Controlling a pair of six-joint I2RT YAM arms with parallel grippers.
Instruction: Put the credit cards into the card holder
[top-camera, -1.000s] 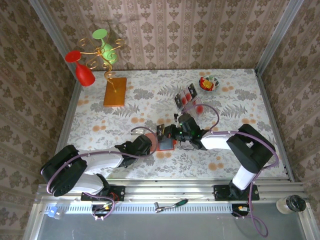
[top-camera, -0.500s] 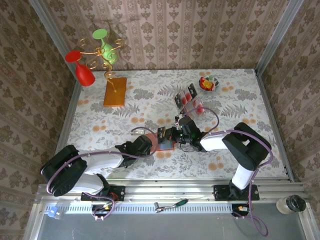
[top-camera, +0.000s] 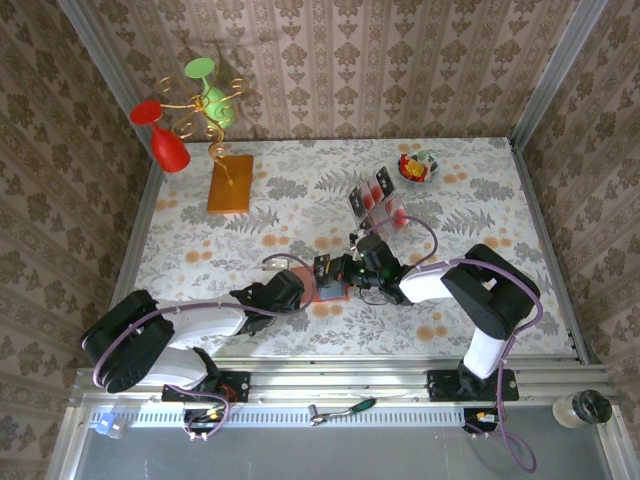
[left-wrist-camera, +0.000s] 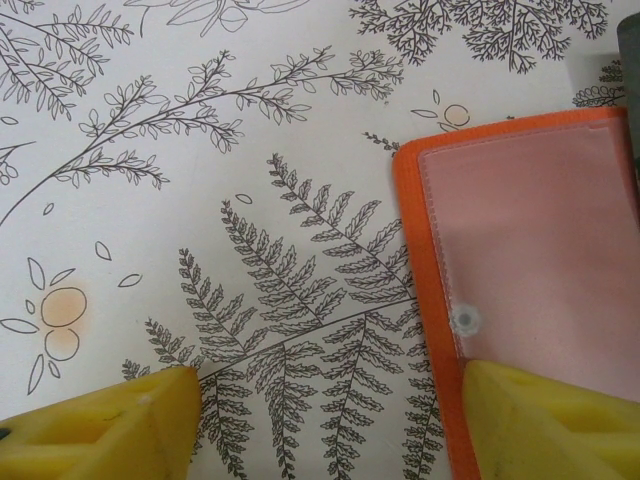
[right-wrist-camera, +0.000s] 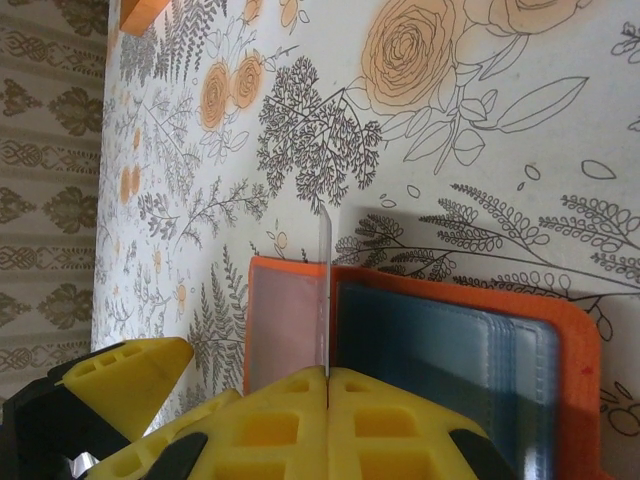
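I'm pinching one card (right-wrist-camera: 323, 290) edge-on in my right claw (right-wrist-camera: 327, 372), jaws fully closed on it, and it's sticking straight out ahead of the fingertips. The card holder (right-wrist-camera: 440, 340) is lying open on the worktop (right-wrist-camera: 480, 150) directly beneath that claw, with grey-blue pockets on one side of the card and a pale flap on the other. My left claw (left-wrist-camera: 320, 430) is gripping nothing, its jaws standing well apart. One of its fingers (left-wrist-camera: 550, 420) is sitting over the holder's flap, seemingly pinning it, and the other is over bare worktop.

Here's what I'm worrying about. The card's edge looks to be lining up near the fold rather than a pocket mouth, so pushing on could jam it against the spine or bend it. If that pinning finger isn't really bearing down, the holder could skid away. And a card this thin could be twisting in my pinch.
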